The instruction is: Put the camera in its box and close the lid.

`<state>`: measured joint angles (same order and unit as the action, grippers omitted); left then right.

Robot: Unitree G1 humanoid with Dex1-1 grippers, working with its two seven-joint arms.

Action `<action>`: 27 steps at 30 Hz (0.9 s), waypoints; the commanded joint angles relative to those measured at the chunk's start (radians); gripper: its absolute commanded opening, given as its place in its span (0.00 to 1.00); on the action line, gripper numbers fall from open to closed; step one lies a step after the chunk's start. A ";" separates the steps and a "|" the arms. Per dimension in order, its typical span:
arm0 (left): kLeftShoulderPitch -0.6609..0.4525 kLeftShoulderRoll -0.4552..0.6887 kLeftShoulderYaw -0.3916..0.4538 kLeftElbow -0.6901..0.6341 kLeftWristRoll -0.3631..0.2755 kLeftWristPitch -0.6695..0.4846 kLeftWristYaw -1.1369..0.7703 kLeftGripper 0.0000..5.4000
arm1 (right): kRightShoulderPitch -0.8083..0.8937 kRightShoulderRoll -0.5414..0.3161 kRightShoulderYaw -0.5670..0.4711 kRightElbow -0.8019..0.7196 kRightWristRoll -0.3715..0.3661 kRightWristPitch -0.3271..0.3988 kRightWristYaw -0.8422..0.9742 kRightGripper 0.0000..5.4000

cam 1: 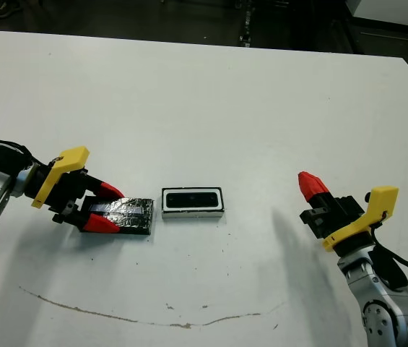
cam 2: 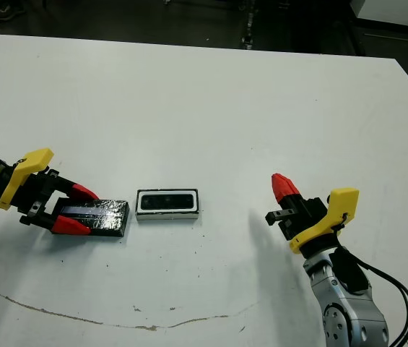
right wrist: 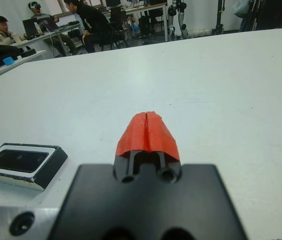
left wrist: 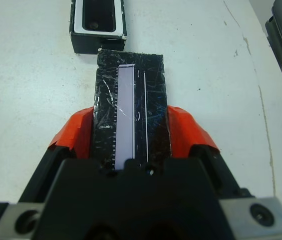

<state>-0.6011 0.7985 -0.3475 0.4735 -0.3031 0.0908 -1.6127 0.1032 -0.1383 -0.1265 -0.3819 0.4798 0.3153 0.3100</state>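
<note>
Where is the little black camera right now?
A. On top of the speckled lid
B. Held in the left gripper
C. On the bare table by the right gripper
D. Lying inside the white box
D: the camera lies inside the white-walled box, while the left gripper straddles only the lid.

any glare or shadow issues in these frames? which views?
Left wrist view: the lid has speckled highlights on its glossy surface and a bright pale stripe. Head views: soft shadows fall on the table beside both arms, strongest near the right gripper; the camera reads dark inside the box. Right wrist view: background people look soft; no strong glare.
</note>
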 commanded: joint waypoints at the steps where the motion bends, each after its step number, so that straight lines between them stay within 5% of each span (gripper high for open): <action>1: 0.019 -0.027 0.027 0.023 0.011 0.020 0.000 0.58 | 0.003 -0.014 -0.009 0.004 0.004 0.005 0.002 0.00; 16: 0.001 -0.064 0.216 -0.006 -0.086 0.283 0.041 0.58 | 0.004 -0.011 -0.001 0.007 -0.003 0.005 0.000 0.00; 22: -0.009 -0.071 0.216 -0.075 -0.079 0.379 0.077 0.58 | 0.006 -0.011 0.002 0.000 -0.003 0.013 -0.005 0.00; 27: -0.016 -0.108 0.208 -0.078 -0.068 0.349 0.090 0.58 | 0.009 -0.010 0.004 -0.001 -0.009 0.010 -0.009 0.00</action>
<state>-0.6045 0.7039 -0.1359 0.3976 -0.3802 0.4558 -1.5284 0.1032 -0.1382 -0.1180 -0.3821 0.4750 0.3155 0.3097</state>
